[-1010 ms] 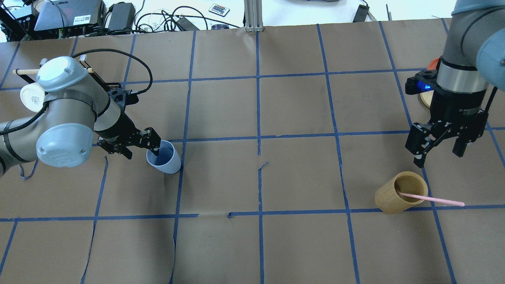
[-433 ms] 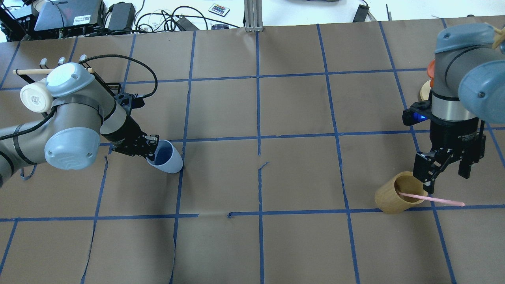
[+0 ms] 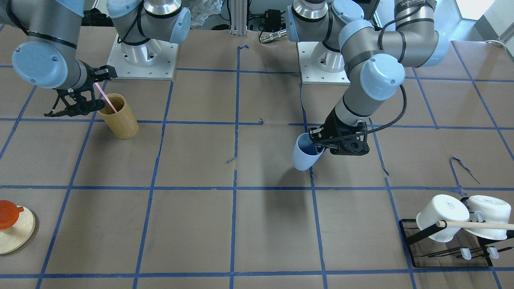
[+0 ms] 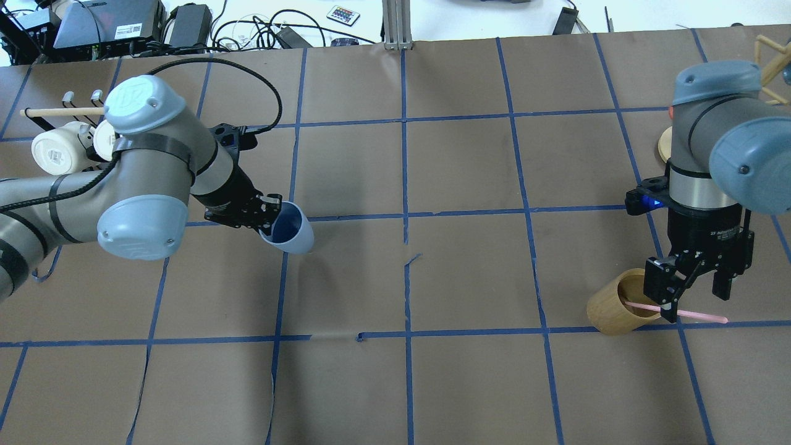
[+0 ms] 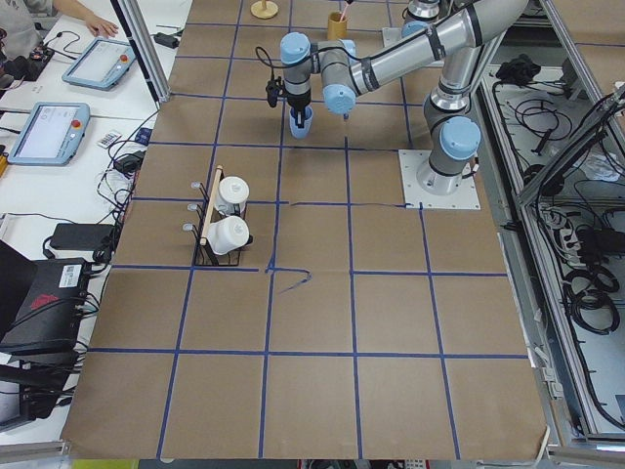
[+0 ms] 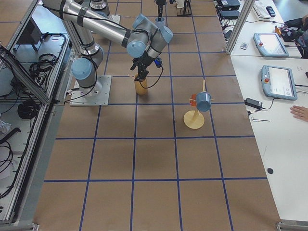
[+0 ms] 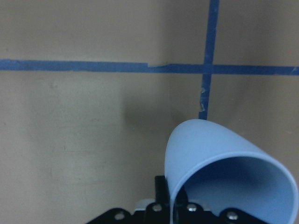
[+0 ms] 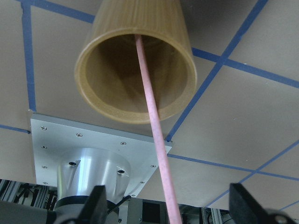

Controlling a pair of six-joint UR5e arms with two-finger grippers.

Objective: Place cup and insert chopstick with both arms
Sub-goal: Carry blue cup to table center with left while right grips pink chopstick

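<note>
Overhead exterior: I'm holding the right gripper (image 4: pixel 695 306) spread, chopstick (image 4: pixel 704 316) slanting from the bamboo cup (image 4: pixel 602 312) up between its fingers; left gripper (image 4: pixel 267 217) is clamping the cup (image 4: pixel 293 233).

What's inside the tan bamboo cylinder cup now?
The tan bamboo cup holds the thin pink chopstick, leaning over its rim. Its lower tip is lost in shadow.

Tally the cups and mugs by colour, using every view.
Blue: 2, the cup held by the left gripper and another blue cup on the wooden stand.
Tan: 1, the bamboo cup.
White: 2, the mugs on the rack.
Orange: 1, the orange piece on the same stand, apparently a cup.
Total: 6.
</note>
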